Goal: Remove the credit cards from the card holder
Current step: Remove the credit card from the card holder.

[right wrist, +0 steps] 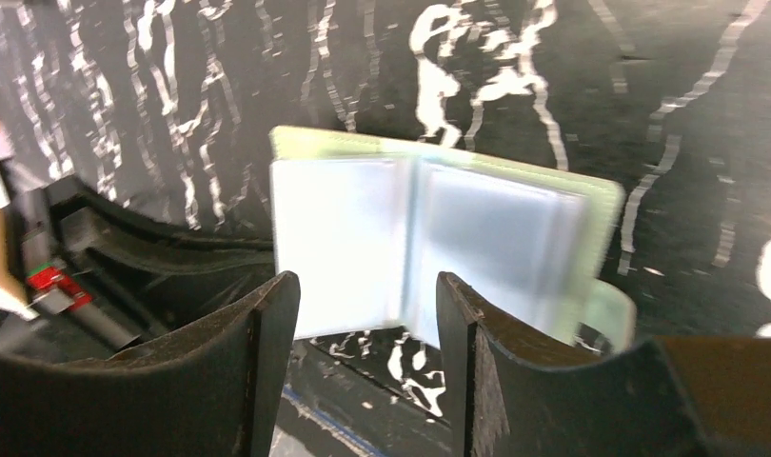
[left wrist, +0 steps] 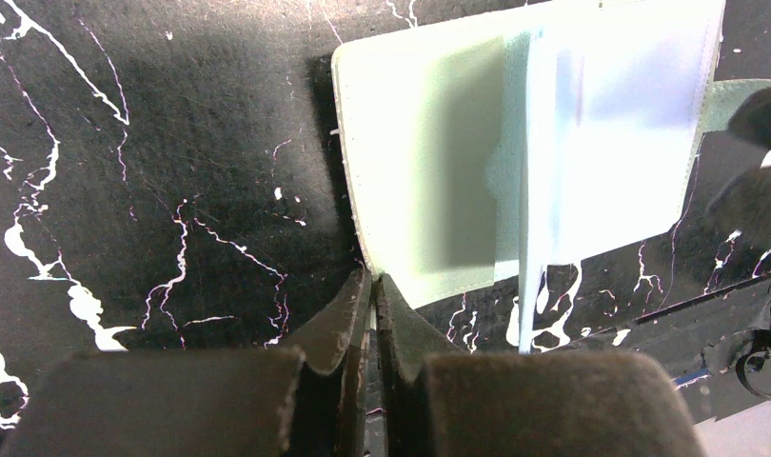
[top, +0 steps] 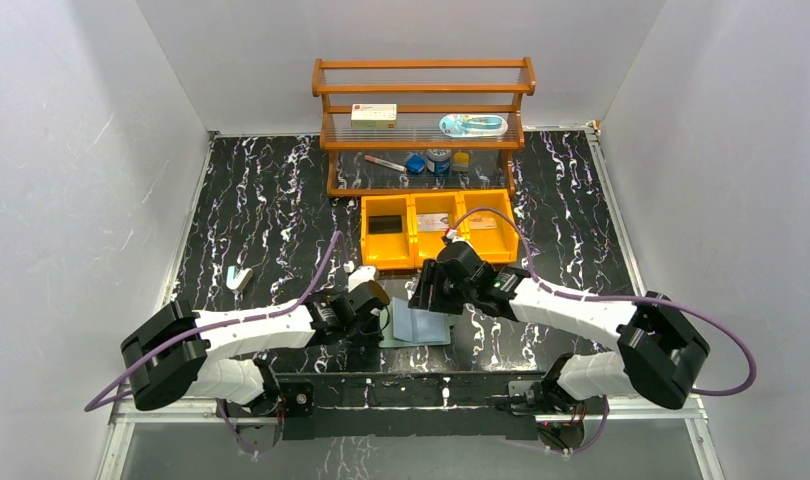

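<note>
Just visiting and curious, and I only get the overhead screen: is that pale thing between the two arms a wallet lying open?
Observer: Yes. The right wrist camera shows the card holder spread open, pale pockets either side of its fold.
Visitor: Is the right claw holding it?
Observer: No. The right gripper has its jaws apart, with the holder showing between them.
Visitor: And the left one?
Observer: The left gripper is shut, its tips at a corner of the holder, per its own camera.

The card holder lies on the table, in front of the bins.
</note>
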`<state>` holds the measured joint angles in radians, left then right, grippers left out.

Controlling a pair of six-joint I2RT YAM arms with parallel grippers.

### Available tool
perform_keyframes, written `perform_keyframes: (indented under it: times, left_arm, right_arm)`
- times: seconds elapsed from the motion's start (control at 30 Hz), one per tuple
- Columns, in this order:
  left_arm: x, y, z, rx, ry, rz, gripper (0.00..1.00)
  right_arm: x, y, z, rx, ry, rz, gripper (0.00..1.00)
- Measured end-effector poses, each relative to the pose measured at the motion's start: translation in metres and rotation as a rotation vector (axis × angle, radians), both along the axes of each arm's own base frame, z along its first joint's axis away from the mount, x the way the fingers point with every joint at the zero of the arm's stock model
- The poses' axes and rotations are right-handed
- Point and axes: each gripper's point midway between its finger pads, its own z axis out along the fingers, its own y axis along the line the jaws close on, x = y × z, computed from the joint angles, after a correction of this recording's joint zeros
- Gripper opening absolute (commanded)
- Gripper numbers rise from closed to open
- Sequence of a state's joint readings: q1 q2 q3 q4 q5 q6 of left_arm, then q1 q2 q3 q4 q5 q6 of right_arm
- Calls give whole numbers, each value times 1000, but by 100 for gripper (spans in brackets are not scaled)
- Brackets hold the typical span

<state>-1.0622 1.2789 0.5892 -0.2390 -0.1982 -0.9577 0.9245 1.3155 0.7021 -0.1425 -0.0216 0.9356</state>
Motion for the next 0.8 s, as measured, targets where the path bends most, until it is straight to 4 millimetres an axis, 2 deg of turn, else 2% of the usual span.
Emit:
perform_keyframes:
  times: [0.13, 0.23, 0.57, 0.8]
  left_arm:
    - [0, 0, 0, 0, 0, -1, 3]
    - [0, 0, 0, 0, -1, -1, 3]
    - [0, 0, 0, 1, -2, -4, 3]
    - [0, 0, 0, 1, -2, -4, 3]
  right_arm:
    - [3, -21, -12, -99, -1, -58, 62]
    - [-1, -29, -24, -152, 27, -64, 60]
    - [-5, -34, -40, -194, 62, -64, 59]
    - [-5, -30, -40, -178, 70, -55, 53]
